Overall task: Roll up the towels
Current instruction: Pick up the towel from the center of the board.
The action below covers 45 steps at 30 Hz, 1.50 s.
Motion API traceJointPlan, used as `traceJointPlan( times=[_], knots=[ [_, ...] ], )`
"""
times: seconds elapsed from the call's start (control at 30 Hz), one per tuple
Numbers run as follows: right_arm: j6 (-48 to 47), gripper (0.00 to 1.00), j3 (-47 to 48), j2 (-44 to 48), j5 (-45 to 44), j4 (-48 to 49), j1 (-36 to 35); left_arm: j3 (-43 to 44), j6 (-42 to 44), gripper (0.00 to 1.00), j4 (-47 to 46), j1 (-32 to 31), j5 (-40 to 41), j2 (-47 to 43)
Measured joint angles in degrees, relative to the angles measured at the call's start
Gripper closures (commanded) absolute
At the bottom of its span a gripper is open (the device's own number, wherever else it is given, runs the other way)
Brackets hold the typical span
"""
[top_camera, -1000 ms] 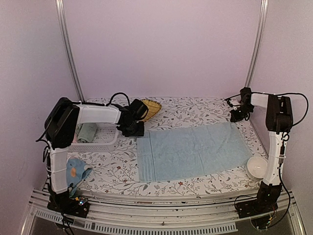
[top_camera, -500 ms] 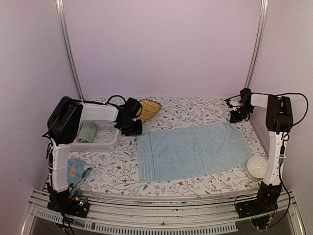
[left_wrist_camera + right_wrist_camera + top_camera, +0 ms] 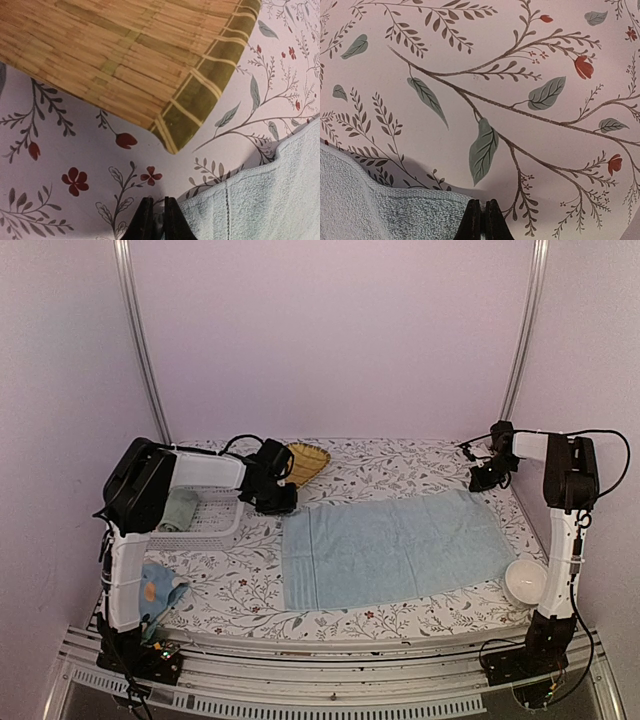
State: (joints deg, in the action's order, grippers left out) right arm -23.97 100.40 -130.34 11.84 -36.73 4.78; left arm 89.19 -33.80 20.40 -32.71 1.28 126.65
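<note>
The large plain light-blue towel lies spread flat across the middle of the table. My left gripper is down at its far left corner. In the left wrist view the gripper has its jaws pinched nearly together on the corner's pale edge, with the rest of the towel to the right. My right gripper is at the far right corner. Seen from the right wrist, the gripper is shut on the towel's slightly raised tip. The small printed towel lies crumpled at the near left by the left arm's base.
The yellow ribbed tray sits just behind the left gripper, and the left wrist view shows the tray close ahead of the jaws. A white basket at the left holds a rolled pale cloth. A white bowl stands at the near right.
The left gripper slid slightly right to the towel's far left corner and closed from open onto it. The right arm has not moved.
</note>
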Motion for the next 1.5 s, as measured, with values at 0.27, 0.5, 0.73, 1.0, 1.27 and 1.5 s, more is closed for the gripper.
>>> traceJointPlan(
  times=[0.27, 0.5, 0.73, 1.0, 1.27, 1.5],
  knots=[
    [0.00, 0.97, 0.02, 0.00, 0.31, 0.00, 0.00, 0.00, 2.21, 1.00, 0.00, 0.00, 1.38, -0.20],
    [0.79, 0.97, 3.06, 0.11, 1.64, -0.66, 0.50, -1.53, 5.57, 1.00, -0.66, 0.00, 6.60, -5.62],
    [0.79, 0.98, 7.39, 0.52, 4.90, -0.57, 1.03, -4.72, 7.69, 1.00, -4.72, 0.04, 10.25, -13.18],
    [0.39, 0.98, 6.73, 1.33, 10.43, 0.55, 1.18, -7.65, 9.16, 1.00, -5.77, 0.11, 11.32, -15.76],
    [-0.09, 0.98, 5.55, 4.94, 13.90, 2.01, 3.06, -8.85, 11.34, 1.00, -6.27, 0.59, 11.47, -18.62],
    [-0.52, 0.98, 8.46, 4.81, 16.46, 2.32, 3.87, -9.03, 11.80, 1.00, -6.56, 1.14, 11.19, -18.88]
  ],
)
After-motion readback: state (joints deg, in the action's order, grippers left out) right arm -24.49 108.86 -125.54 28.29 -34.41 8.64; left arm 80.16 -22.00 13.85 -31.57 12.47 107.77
